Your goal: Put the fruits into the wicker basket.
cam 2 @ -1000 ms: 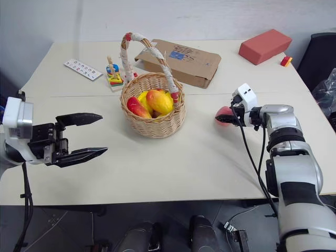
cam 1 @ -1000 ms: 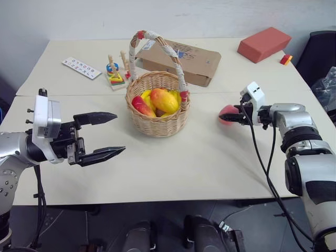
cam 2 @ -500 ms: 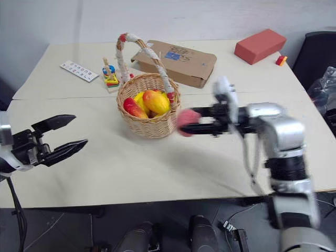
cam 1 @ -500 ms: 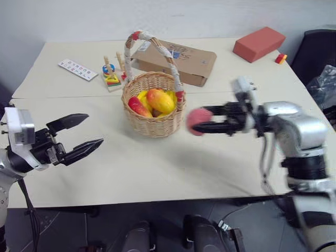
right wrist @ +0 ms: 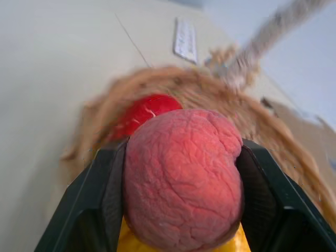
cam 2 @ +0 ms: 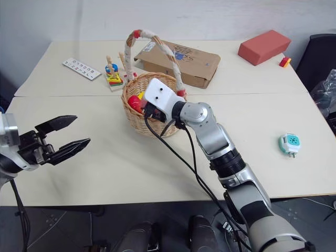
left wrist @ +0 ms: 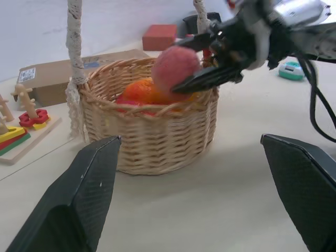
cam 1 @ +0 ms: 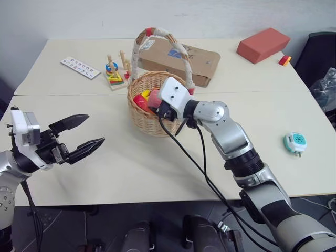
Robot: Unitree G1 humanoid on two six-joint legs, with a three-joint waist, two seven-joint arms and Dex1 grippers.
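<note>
- Since a second earlier, the right gripper had swung from the desk's right side across to the wicker basket, carrying the peach with it.
- That gripper was clamped on the peach, one finger on each side, and held it just above the basket's rim, over the fruit inside.
- Mango-like fruits in red, orange and yellow already lay in the basket.
- Left gripper hung wide open and empty over the desk, well to the basket's left, a little farther back than before.
- No loose fruit lay on the desk; a white and teal gadget sat far right.
- Judging by this, only dropping the peach remained.
</note>
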